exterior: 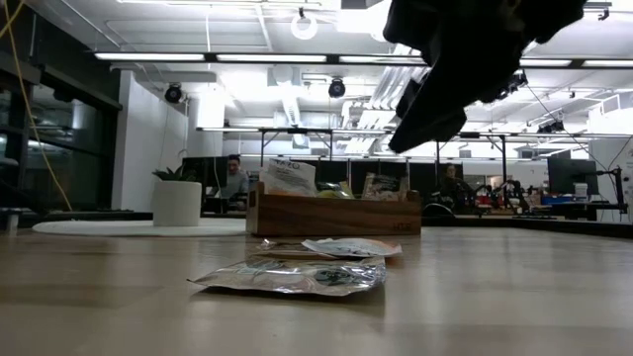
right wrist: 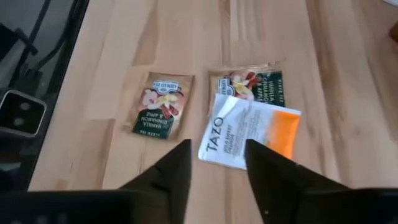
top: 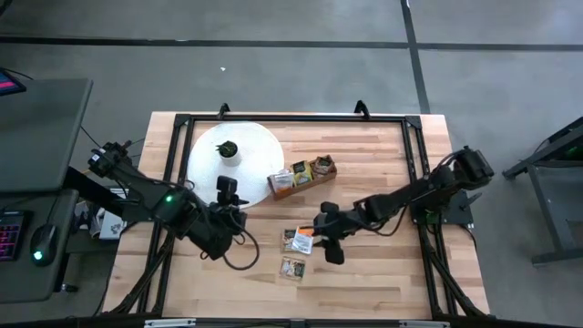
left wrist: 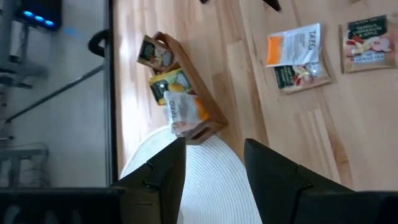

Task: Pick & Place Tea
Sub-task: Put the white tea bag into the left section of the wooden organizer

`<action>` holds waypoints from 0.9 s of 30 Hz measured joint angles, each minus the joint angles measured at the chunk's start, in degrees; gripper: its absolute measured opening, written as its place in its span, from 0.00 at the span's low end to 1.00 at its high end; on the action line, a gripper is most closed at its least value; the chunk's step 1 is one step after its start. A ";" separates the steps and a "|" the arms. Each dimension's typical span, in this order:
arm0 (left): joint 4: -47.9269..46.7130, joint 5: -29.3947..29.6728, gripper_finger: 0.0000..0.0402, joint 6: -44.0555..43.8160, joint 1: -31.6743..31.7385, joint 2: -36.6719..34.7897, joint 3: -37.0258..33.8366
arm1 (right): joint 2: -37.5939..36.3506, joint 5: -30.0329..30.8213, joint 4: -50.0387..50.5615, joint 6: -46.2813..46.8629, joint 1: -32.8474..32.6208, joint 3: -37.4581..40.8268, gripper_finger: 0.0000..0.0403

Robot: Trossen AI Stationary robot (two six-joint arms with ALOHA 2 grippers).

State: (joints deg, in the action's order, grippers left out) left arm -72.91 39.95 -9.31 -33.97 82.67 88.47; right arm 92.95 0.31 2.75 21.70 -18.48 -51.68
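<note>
**Right tool poised over loose sachets, box half filled**

From where I stand, the left tool waits near the white disc, its fingers set apart and holding nothing. Just beyond it sits the wooden box, with a few sachets already standing in its compartments. In the middle of the counter, three sachets lie loose: an orange-and-white one overlapping a green-edged one, and a third lying apart beside them. The right tool hovers just beside that pair, fingers spread to a moderate gap and empty.

The risk I see is in the overlap. If the tool comes down on the orange-and-white sachet, it may pinch the one beneath as well and carry both, or drag the lower one across the wood. These packets lie flat, so the fingers could also slide over the top and close on air.
</note>
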 joint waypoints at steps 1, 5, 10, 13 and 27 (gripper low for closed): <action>-0.25 0.84 0.39 -0.56 -0.56 0.00 0.00 | 0.96 0.71 -0.74 0.81 -0.29 0.00 0.40; -1.62 2.62 0.39 -3.12 -2.34 0.00 0.00 | 5.17 1.84 -2.35 2.07 -1.42 0.00 0.50; -3.34 3.10 0.39 -5.98 -4.13 0.00 0.00 | 9.27 3.24 -3.14 -1.01 -2.77 0.00 0.54; -3.76 3.04 0.39 -7.48 -5.12 0.00 0.00 | 9.47 5.01 -3.01 0.05 -2.57 0.01 0.55; -3.58 2.38 0.39 -9.24 -5.55 0.00 -0.02 | 9.33 6.66 0.00 3.95 0.87 0.00 0.55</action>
State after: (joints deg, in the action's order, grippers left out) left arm -76.49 42.32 -18.55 -39.53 82.67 88.44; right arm 102.28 6.97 2.75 25.65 -17.61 -51.68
